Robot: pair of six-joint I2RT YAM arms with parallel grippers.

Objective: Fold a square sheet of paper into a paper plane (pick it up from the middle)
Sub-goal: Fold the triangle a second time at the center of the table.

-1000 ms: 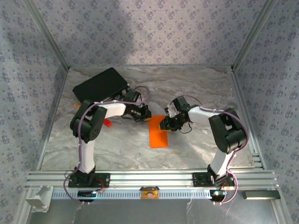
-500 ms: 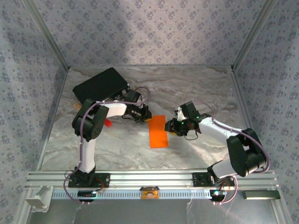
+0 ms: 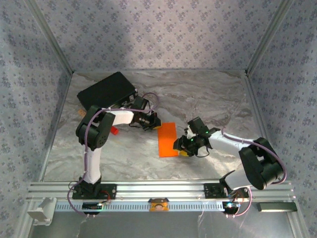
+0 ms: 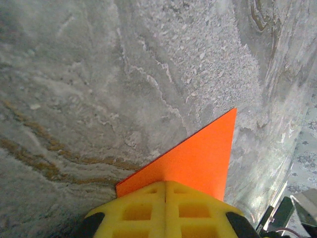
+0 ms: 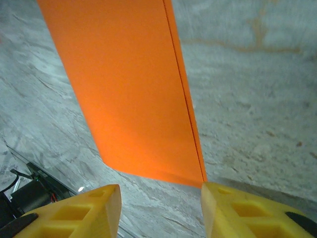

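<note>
The square sheet of paper (image 3: 167,140) is bright orange and lies flat on the marbled table, folded into a long rectangle with no pointed paper plane shape. My left gripper (image 3: 155,125) is shut, and its yellow tips (image 4: 165,184) rest on the sheet's far left corner (image 4: 198,158). My right gripper (image 3: 179,146) is low at the sheet's near right edge and open. In the right wrist view the sheet's (image 5: 129,89) near end lies just beyond its fingers (image 5: 94,208), with the right finger at the near right corner. A doubled edge (image 5: 185,99) runs along that side.
A black case (image 3: 107,90) sits at the back left behind my left arm. A small red block (image 3: 114,131) lies beside the left arm's elbow. Patterned walls close the cell on three sides, and an aluminium rail (image 3: 158,188) runs along the front.
My right arm has swung nearer, from the sheet's upper right edge to its near right edge, and its jaws have opened wider. The left gripper and the sheet have stayed put.
</note>
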